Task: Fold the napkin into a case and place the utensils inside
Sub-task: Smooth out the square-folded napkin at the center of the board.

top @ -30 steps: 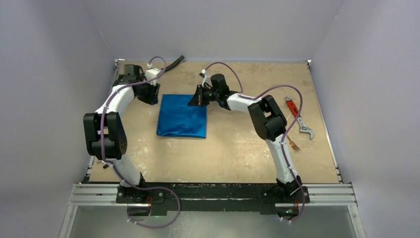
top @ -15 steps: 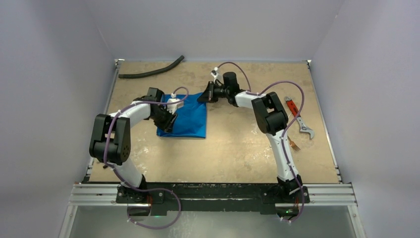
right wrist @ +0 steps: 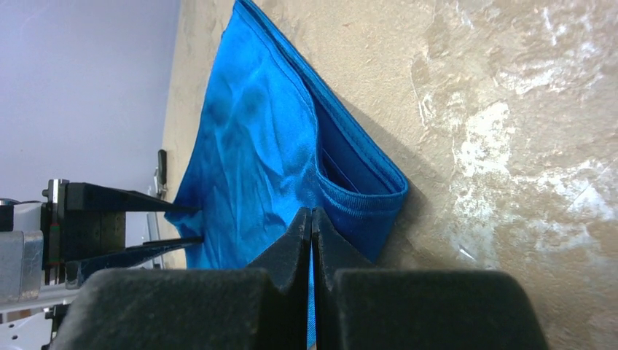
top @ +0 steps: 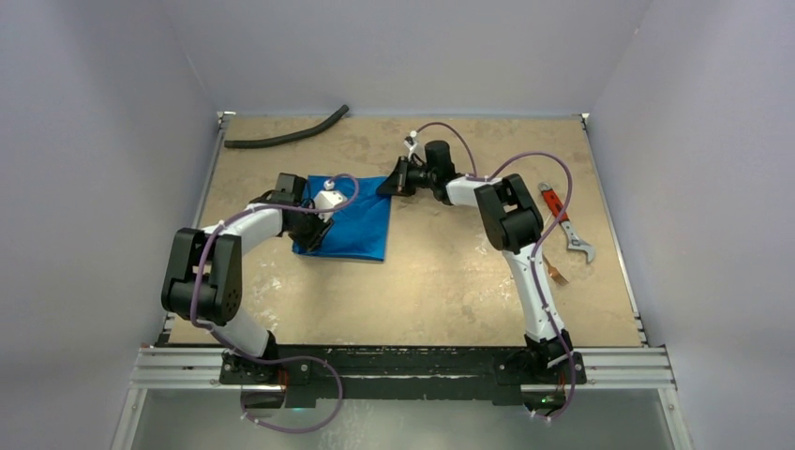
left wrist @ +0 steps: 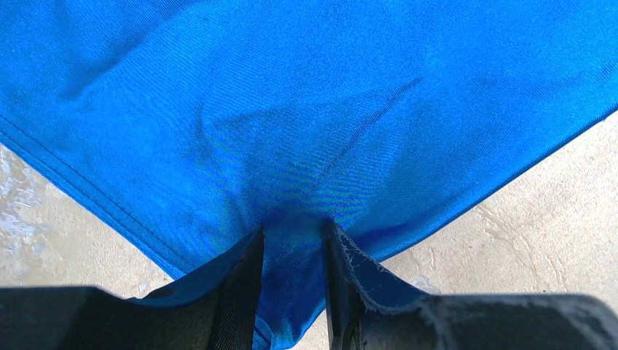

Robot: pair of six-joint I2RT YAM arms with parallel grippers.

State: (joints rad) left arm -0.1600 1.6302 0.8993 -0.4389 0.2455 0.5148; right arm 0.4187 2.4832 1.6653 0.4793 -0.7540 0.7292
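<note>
The blue napkin (top: 352,223) lies folded flat on the table, mid-left. My left gripper (top: 313,231) is at its near-left corner. In the left wrist view the napkin (left wrist: 306,95) bunches between the narrowly parted jaws of the left gripper (left wrist: 293,227), with creases running to them. My right gripper (top: 386,186) is shut on the far-right corner. A thin strip of napkin (right wrist: 255,146) shows between the pressed tips of the right gripper (right wrist: 311,211), and the folded layers gape beside them. A copper-toned utensil tip (top: 559,274) shows beside the right arm; the rest is hidden.
A red-handled grey wrench (top: 568,227) lies on the right side of the table. A black curved hose (top: 286,137) rests along the far-left edge. Light walls close in the table on three sides.
My left arm swung from the far-left corner down onto the napkin's near-left corner and its jaws narrowed. The right gripper shifted slightly farther and right with its corner, and the rest of the napkin stayed nearly in place.
</note>
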